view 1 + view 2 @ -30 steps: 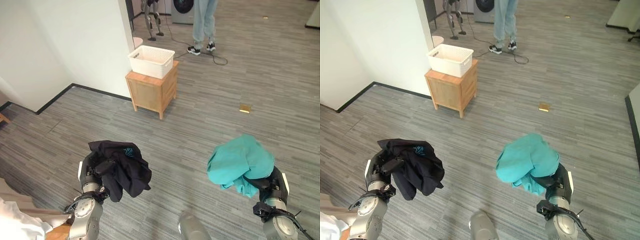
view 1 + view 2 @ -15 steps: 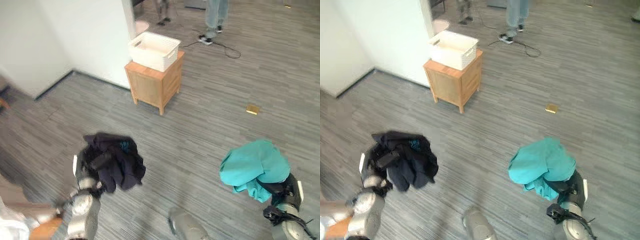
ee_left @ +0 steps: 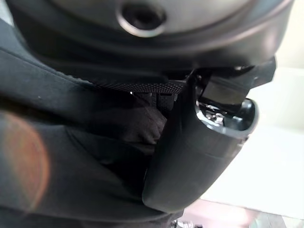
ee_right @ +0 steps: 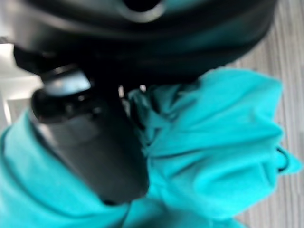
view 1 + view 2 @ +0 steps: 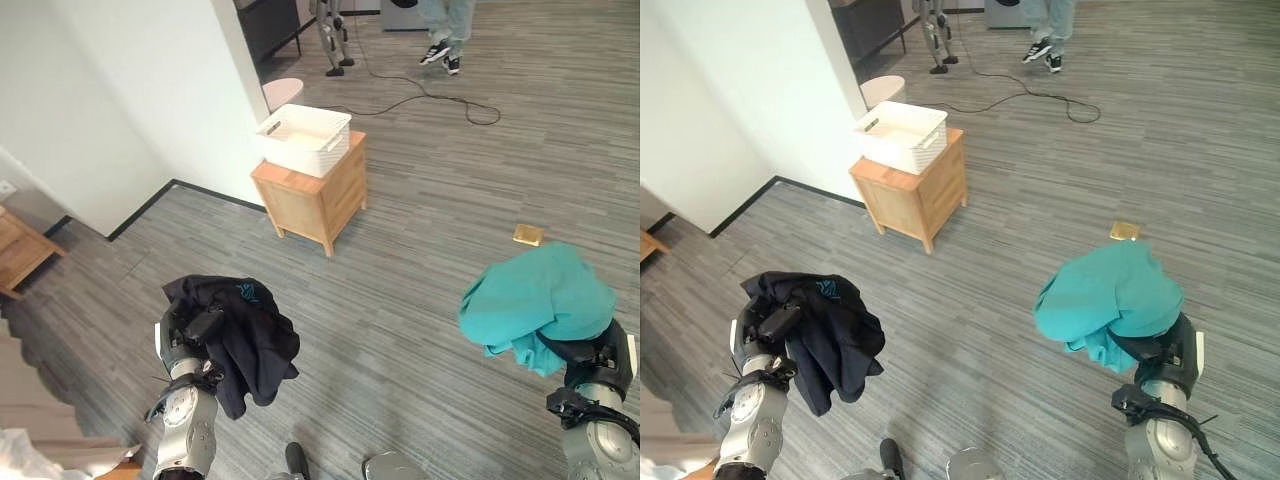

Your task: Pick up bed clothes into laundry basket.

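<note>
Robot hand fingers (image 5: 196, 331) under black garment (image 5: 245, 340)

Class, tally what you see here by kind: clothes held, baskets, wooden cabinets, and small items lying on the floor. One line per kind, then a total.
Clothes held: 2 (black garment, teal garment)
Baskets: 1 (white laundry basket)
Wooden cabinets: 2 (wooden cabinets)
Small floor items: 1 (yellow square)
Total: 6

Each silver-grey metal forearm ends in a ribbed dark wrist joint carrying a dark robot hand: the left robot hand (image 5: 185, 335) bears a white plate along its outer edge, as does the right robot hand (image 5: 1167, 362). Up close, the thumbs are smooth glossy black casings under a rounded black housing with a circular recess.
</note>
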### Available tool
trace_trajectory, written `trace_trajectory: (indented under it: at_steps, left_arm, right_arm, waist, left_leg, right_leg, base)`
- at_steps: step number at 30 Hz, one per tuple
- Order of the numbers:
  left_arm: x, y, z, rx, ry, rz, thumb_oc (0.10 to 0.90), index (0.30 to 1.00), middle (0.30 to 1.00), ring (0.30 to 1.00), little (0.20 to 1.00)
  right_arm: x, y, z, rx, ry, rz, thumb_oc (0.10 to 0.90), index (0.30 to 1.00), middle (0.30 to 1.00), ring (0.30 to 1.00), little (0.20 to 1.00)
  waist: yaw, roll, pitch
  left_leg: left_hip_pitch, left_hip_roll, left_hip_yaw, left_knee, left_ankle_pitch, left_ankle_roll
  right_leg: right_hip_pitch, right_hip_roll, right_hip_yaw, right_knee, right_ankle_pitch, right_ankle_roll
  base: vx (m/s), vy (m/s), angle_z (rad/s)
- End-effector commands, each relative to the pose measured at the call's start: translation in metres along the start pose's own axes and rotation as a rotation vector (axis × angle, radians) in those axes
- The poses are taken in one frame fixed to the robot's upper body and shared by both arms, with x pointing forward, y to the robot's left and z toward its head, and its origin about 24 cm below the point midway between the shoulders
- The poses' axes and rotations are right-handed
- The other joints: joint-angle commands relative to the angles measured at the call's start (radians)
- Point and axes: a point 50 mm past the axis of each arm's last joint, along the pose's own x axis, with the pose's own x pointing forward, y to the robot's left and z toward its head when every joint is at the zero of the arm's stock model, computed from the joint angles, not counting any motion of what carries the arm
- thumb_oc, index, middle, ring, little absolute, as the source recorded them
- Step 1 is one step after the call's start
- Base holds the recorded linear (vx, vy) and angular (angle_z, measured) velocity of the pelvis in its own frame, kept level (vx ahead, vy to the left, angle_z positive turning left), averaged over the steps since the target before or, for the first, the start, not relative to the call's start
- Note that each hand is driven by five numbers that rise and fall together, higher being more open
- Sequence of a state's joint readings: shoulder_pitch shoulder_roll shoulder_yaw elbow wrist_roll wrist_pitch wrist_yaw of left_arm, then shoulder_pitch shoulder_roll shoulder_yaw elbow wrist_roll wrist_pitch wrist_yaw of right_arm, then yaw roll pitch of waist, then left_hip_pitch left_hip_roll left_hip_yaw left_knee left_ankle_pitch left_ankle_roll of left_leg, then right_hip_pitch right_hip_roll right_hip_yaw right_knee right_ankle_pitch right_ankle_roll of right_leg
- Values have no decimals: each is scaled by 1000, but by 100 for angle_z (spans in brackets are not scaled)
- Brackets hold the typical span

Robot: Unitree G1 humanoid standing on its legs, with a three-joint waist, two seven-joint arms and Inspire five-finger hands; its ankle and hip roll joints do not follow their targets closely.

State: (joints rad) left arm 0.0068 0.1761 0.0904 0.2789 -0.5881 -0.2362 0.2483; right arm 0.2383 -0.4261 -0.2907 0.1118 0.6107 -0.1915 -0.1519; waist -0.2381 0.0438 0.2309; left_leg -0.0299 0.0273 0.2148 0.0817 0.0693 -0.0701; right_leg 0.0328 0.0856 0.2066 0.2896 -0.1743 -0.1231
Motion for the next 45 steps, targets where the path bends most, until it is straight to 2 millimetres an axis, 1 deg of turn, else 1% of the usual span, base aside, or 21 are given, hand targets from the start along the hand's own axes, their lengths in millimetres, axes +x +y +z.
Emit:
trace_trajectory:
  at_steps: [1,2,3,4,8,9,12,14,16,18,20,22,26,27,28,32,35,38,42,43,45]
  left_arm:
    - [22,-18,73,-12,-336,-114,400,300,300,300,300]
    - [23,-19,76,-3,-348,-114,400,300,300,300,300]
    - [23,-19,76,-3,-349,-113,400,300,300,300,300]
    - [25,-20,80,11,-362,-111,400,300,300,300,300]
    - [28,-25,81,26,-359,-141,400,300,300,300,300]
    - [29,-30,80,37,-349,-169,400,300,300,300,300]
    - [30,-32,81,50,-351,-179,400,300,300,300,300]
    - [31,-35,88,55,-376,-196,400,300,300,300,300]
    - [31,-35,89,50,-379,-197,400,300,300,300,300]
    - [31,-31,90,54,-384,-192,400,300,300,300,300]
    - [31,-30,90,56,-383,-192,400,300,300,300,300]
    - [31,-33,90,67,-382,-222,400,300,300,300,300]
    - [30,-33,86,71,-364,-225,400,300,300,300,300]
    - [29,-31,81,50,-342,-218,400,300,300,300,300]
    - [29,-31,81,49,-342,-218,400,300,300,300,300]
    - [24,-21,71,13,-300,-187,400,300,300,300,300]
    - [23,-22,70,16,-291,-191,400,300,300,300,300]
    - [22,-27,70,28,-292,-219,400,300,300,300,300]
    - [24,-39,75,31,-314,-261,400,300,300,300,300]
    - [24,-45,80,32,-338,-283,400,300,300,300,300]
    - [24,-44,85,42,-357,-283,400,300,300,300,300]
  right_arm:
    - [13,18,42,76,-247,51,400,300,300,300,300]
    - [13,22,42,68,-247,74,400,300,300,300,300]
    - [14,23,42,67,-248,74,400,300,300,300,300]
    - [16,27,43,39,-251,88,400,300,300,300,300]
    - [13,28,41,37,-247,96,400,300,300,300,300]
    - [11,26,37,43,-231,86,400,300,300,300,300]
    - [10,25,36,52,-231,78,400,300,300,300,300]
    - [15,30,42,61,-263,85,400,300,300,300,300]
    - [16,31,43,64,-267,89,400,300,300,300,300]
    - [17,32,47,66,-279,100,400,300,300,300,300]
    - [16,32,46,62,-273,104,400,300,300,300,300]
    - [13,26,44,47,-255,115,400,300,300,300,300]
    - [14,21,50,26,-270,107,400,300,300,300,300]
    - [18,20,59,15,-303,112,400,300,300,300,300]
    - [18,20,59,15,-303,112,400,300,300,300,300]
    - [23,18,75,-6,-353,122,400,300,300,300,300]
    - [23,16,75,-15,-349,117,400,300,300,300,300]
    - [20,11,73,-29,-335,105,400,300,300,300,300]
    - [17,11,74,-16,-348,104,400,300,300,300,300]
    - [17,11,72,3,-351,84,400,300,300,300,300]
    - [15,11,69,15,-347,73,400,300,300,300,300]
  waist:
    - [17,-17,-70]
    - [14,0,-65]
    - [16,-1,-65]
    - [5,4,-55]
    - [-15,1,-46]
    - [-33,-5,-48]
    - [-36,-7,-52]
    - [-25,1,-44]
    - [-20,1,-42]
    - [-16,-11,-37]
    - [-24,-15,-38]
    - [-43,-31,-51]
    - [-22,-38,-58]
    - [-6,-40,-51]
    - [-9,-39,-52]
    - [21,-64,-37]
    - [23,-72,-31]
    - [11,-72,-33]
    - [-10,-52,-32]
    - [-20,-43,-35]
    - [-19,-38,-37]
  left_leg:
    - [62,-11,15,-17,-56,12]
    - [91,-20,26,-57,-64,31]
    - [92,-22,28,-60,-63,32]
    - [115,-26,41,-82,-69,43]
    - [141,-34,39,-88,-80,55]
    - [154,-37,24,-83,-96,58]
    - [158,-37,22,-75,-113,58]
    - [149,-25,44,-47,-147,48]
    - [148,-21,48,-35,-161,43]
    - [179,-8,60,-23,-191,22]
    - [189,-2,47,-21,-197,15]
    - [191,17,-9,2,-196,-4]
    - [168,28,-30,23,-175,-14]
    - [134,52,-58,64,-111,-36]
    - [130,53,-61,66,-110,-37]
    - [50,101,-103,192,2,-70]
    - [28,103,-118,214,7,-70]
    - [44,120,-93,157,5,-66]
    - [72,119,-75,29,-35,-64]
    - [86,98,-69,-29,-73,-55]
    - [91,80,-65,-55,-90,-42]
  right_leg:
    - [6,-41,72,-97,44,157]
    - [-32,-49,68,3,49,187]
    - [-40,-49,70,17,43,187]
    - [-96,-54,76,104,55,212]
    - [-153,-53,98,212,66,217]
    - [-173,-53,132,263,77,223]
    - [-179,-73,140,271,73,225]
    - [-193,-156,124,196,65,229]
    - [-197,-173,110,147,73,236]
    - [-227,-228,47,25,124,265]
    - [-219,-231,53,-11,136,274]
    - [-180,-163,164,-31,105,274]
    - [-144,-164,112,-68,93,245]
    - [-122,-151,87,-72,80,220]
    - [-123,-150,83,-72,80,218]
    - [-72,-121,48,-90,64,164]
    - [-55,-112,38,-93,56,151]
    - [-60,-113,18,-95,53,148]
    - [-84,-129,2,-129,67,174]
    - [-97,-144,4,-170,100,195]
    - [-100,-157,9,-210,127,212]
  base:
    - [321,179,-18]
    - [250,138,-22]
    - [178,140,-40]
    - [54,59,-33]
    - [109,41,-16]
    - [119,-21,21]
    - [107,-36,12]
    - [77,-98,-8]
    - [96,-113,-29]
    - [198,-190,-34]
    - [151,-149,7]
    - [164,-246,42]
    - [40,-230,69]
    - [-15,-274,65]
    - [-32,-241,74]
    - [-12,-262,44]
    - [-7,-186,30]
    - [-20,-7,30]
    - [-61,90,24]
    - [-12,115,20]
    - [-18,153,1]
